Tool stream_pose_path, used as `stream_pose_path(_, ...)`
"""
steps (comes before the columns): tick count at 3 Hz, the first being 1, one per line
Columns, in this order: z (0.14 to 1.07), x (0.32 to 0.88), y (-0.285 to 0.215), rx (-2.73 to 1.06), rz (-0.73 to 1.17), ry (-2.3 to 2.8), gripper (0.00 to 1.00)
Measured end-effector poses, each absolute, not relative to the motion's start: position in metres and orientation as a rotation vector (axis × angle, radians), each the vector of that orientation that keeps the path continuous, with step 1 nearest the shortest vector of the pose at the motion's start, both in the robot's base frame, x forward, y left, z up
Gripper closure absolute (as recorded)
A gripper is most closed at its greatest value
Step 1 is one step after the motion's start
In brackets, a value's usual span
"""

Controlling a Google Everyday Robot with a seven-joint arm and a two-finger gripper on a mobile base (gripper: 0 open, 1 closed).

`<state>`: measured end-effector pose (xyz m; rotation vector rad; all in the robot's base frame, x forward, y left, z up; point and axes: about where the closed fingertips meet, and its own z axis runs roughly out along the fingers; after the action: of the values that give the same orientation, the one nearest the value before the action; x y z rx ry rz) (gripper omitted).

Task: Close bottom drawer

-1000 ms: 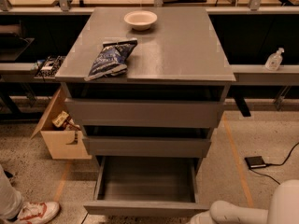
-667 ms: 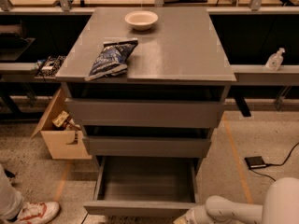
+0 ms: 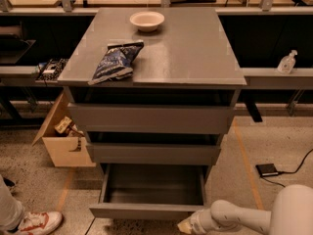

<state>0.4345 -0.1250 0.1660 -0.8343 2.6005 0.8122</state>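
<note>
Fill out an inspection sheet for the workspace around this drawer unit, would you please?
Surface: grey cabinet top, carrying two loose items.
Job's things: bottom drawer pulled well out; the two drawers above it sit further in.
Clutter: white bowl at the back of the top; blue chip bag at its front left, reaching the edge.
Grippers: claw low down by the right end of the bottom drawer's front; contact cannot be told.
Cables: black cable on the floor, running to a small black box right of the unit.
Surroundings: open cardboard box on the floor to the left; a person's shoe at lower left; pump bottle on the right-hand shelf.
</note>
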Motion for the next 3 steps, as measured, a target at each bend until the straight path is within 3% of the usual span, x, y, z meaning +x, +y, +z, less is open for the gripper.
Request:
stream_pose_path(1, 0.163, 0.442, -0.119, -0.821, 0.838, 2.551, 1.00)
stream_pose_path(3, 0.155, 0.516, -0.092, -0.869, 0.818, 2.336, 1.00)
